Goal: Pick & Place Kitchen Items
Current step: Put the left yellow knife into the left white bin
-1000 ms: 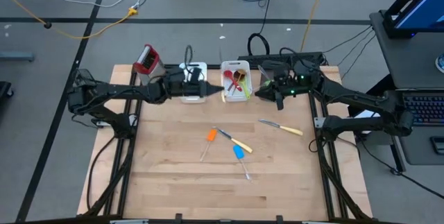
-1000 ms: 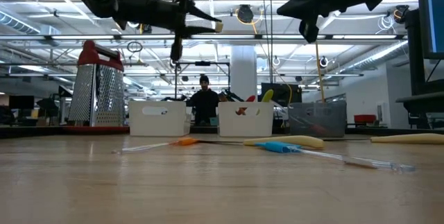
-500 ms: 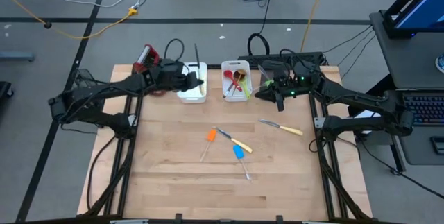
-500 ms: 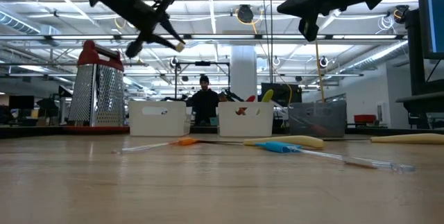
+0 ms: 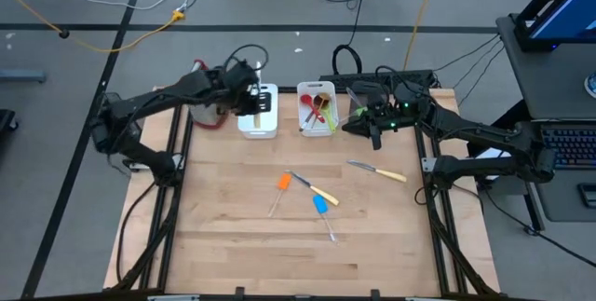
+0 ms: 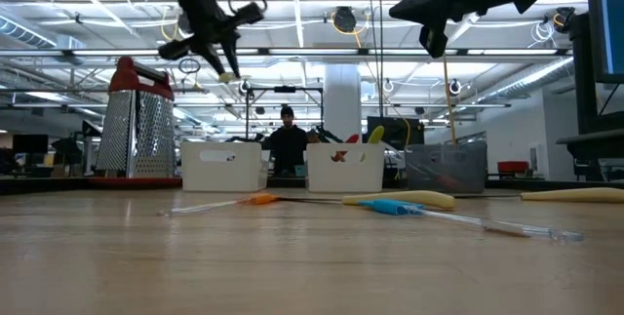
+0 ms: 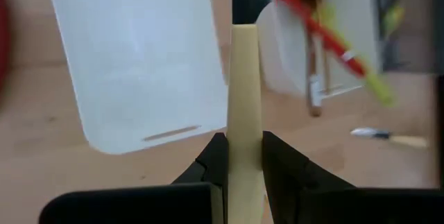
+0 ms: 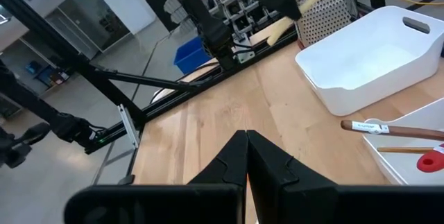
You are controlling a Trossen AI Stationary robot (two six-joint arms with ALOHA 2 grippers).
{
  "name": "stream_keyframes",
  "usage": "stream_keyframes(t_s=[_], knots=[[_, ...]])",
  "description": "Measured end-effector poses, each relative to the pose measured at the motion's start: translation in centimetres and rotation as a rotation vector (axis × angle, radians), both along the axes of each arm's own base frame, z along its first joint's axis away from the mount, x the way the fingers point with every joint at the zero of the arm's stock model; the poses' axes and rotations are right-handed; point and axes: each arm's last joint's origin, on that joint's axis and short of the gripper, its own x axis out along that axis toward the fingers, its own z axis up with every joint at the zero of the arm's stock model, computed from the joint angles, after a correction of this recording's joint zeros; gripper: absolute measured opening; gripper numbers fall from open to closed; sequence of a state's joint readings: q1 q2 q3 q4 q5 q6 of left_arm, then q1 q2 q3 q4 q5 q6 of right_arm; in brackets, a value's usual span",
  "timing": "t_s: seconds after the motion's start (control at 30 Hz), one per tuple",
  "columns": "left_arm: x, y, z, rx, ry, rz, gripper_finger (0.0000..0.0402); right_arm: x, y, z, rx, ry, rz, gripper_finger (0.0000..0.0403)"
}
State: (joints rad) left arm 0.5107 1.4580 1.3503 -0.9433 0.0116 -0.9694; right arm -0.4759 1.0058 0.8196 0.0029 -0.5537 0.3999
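My left gripper (image 5: 253, 99) hangs high over the left white bin (image 5: 258, 115), pointing steeply down, shut on a cream-handled knife (image 7: 243, 78); its blade sticks up behind the gripper. My right gripper (image 5: 372, 131) hovers shut and empty beside the right white bin (image 5: 317, 113), which holds red, green and wooden utensils. An orange spatula (image 5: 282, 183), a blue spatula (image 5: 321, 206) and two cream-handled knives (image 5: 318, 191) (image 5: 382, 171) lie flat on the wooden table. My left gripper pinches the knife's cream handle (image 7: 244, 156) between its two fingers (image 7: 211, 160). The handle runs on ahead along the fingers, its free end (image 6: 226, 77) pointing down. The fingers slant down from the table's left. The knife is lifted clear, above the left bin.
A metal grater with a red top (image 6: 136, 125) stands at the far left behind my left arm. A grey bin (image 5: 358, 105) stands right of the white bins. A person (image 6: 287, 144) stands in the room beyond. The table's near half (image 5: 279, 254) is bare wood.
My left gripper has tipped from nearly level to steeply downward and sunk a little, swinging back toward the table's far left over the left bin. The knife's cream end, which pointed right, now points down. The gripper stays shut on it.
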Motion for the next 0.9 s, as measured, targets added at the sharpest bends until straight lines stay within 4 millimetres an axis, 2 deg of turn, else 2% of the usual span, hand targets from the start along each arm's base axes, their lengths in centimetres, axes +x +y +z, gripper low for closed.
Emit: stream_keyframes(t_s=[0.2, 0.47, 0.67, 0.9], knots=[[1.3, 2.9, -2.1, -0.209, 0.164, -0.05, 0.0048, 0.0, 0.0, 0.0, 0.001, 0.002, 0.001, 0.0], [0.8, 6.1, -5.1, -0.443, 0.283, -0.029, 0.006, 0.0, 0.1, 0.0, 0.011, 0.0, 0.035, 0.0], [0.5, 7.0, -7.8, -0.615, 0.395, -0.007, 0.0067, 0.0, 0.2, 0.0, 0.02, -0.006, 0.078, 0.0], [1.0, 7.5, -8.4, -0.654, 0.332, 0.007, 0.0069, -0.1, 0.3, 0.0, 0.007, -0.009, 0.106, 0.0]])
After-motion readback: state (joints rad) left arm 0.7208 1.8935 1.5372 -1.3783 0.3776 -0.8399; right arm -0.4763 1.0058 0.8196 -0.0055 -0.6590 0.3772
